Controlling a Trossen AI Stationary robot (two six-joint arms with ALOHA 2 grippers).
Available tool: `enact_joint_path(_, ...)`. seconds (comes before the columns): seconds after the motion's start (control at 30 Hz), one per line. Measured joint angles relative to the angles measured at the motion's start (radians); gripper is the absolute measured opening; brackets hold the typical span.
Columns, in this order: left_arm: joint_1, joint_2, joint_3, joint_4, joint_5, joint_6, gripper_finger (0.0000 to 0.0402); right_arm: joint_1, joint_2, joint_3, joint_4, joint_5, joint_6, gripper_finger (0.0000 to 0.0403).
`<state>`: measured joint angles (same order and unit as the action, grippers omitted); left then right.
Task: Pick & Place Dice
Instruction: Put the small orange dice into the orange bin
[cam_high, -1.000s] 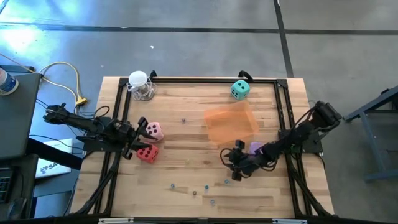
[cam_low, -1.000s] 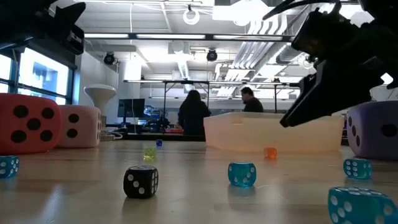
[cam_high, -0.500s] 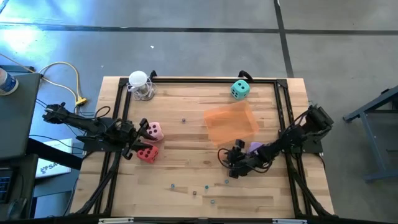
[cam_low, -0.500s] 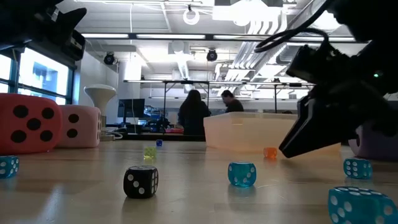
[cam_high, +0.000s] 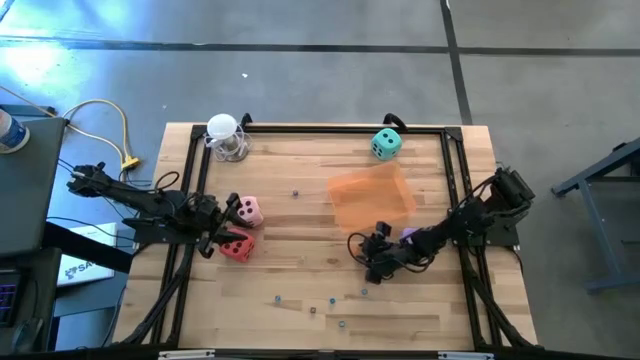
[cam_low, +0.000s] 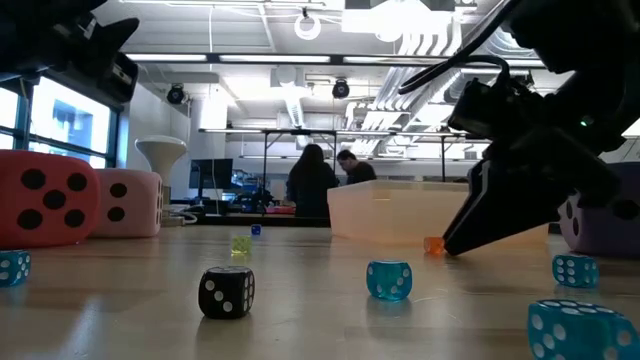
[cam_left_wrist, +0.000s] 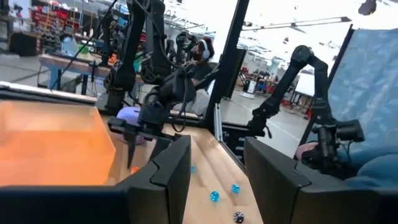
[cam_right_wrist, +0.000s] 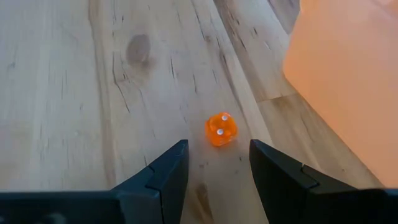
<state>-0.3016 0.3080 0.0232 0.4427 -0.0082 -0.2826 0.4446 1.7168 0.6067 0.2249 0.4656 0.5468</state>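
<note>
The pink die (cam_high: 248, 211) and the red die (cam_high: 238, 247) rest on the table near its left edge. My left gripper (cam_high: 228, 220) stands open beside them with nothing between its fingers (cam_left_wrist: 217, 171). The teal die (cam_high: 386, 143) sits at the far edge. The purple die (cam_high: 410, 236) is partly hidden under my right arm. My right gripper (cam_high: 368, 256) is open and slants down close to the table by the orange tray's near edge. A tiny orange die (cam_right_wrist: 220, 129) lies just ahead of its fingertips (cam_right_wrist: 214, 168).
The translucent orange tray (cam_high: 372, 197) lies right of the table's middle. Tiny dice are scattered toward the near edge: a black one (cam_low: 226, 292) and several blue ones (cam_low: 388, 279). A white funnel-like object (cam_high: 226, 136) stands at the far left corner. People show in the room behind.
My right gripper has sunk toward the table by the tray's near edge and stayed open. The dice have not moved.
</note>
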Motion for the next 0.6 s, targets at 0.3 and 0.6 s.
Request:
enact_joint_path(0.3,-0.025,0.004,0.0,0.012,-0.016,0.05,0.0144,-0.001,0.0,0.0,0.023,-0.017,-0.04,0.0162)
enact_joint_path(0.6,-0.024,0.004,0.0,0.015,-0.017,0.041,0.0144,-0.021,0.0,0.0,0.041,-0.035,-0.066,0.0162)
